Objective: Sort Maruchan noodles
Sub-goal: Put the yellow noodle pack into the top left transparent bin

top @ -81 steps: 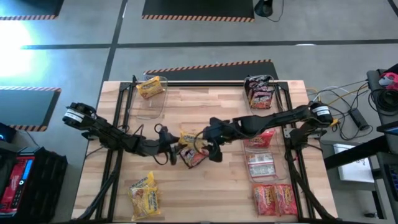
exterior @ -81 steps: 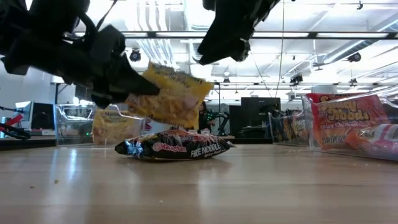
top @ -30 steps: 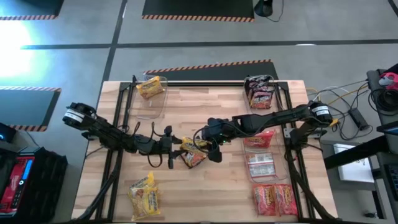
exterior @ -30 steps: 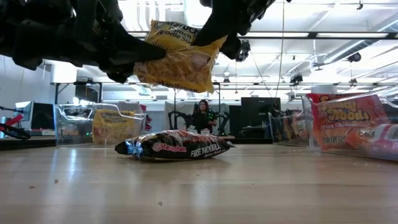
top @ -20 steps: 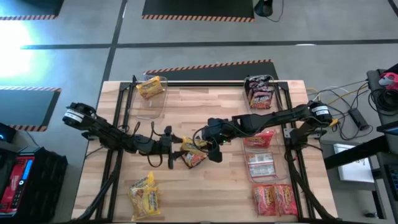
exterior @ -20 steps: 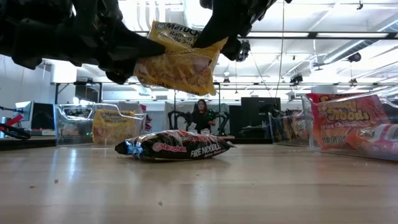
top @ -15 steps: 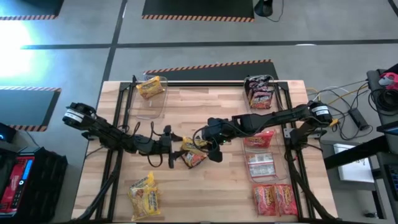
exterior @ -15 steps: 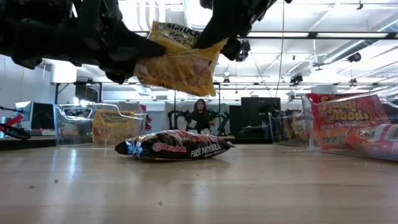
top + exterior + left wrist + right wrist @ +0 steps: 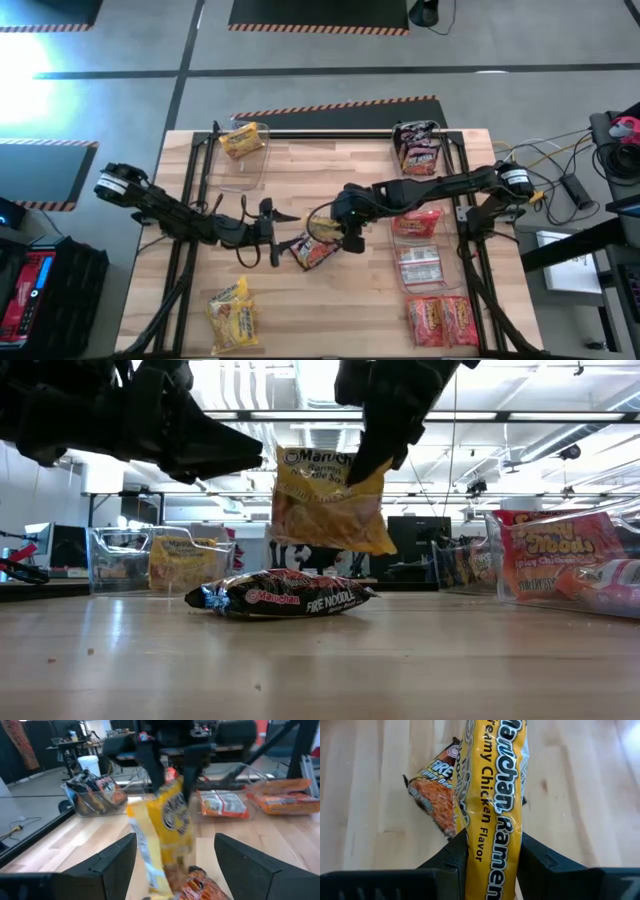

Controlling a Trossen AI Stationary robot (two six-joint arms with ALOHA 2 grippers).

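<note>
Handoff check: right gripper (image 9: 492, 862) pinches the yellow packet (image 9: 325, 498) hanging above the dark packet (image 9: 285, 593) mid-table, left gripper (image 9: 172, 855) spread empty beside it; keep the pinch firm and hold the packet still until the left gripper closes on it, then let go.

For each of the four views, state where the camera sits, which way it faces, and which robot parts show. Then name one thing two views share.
High: overhead, looking down; both arms, table.
Low: tabletop level, facing the room; both grippers above.
Left wrist: past open left gripper toward the right gripper.
Right wrist: down past right gripper.
Shared: yellow packet held by the right gripper, in all four.
</note>
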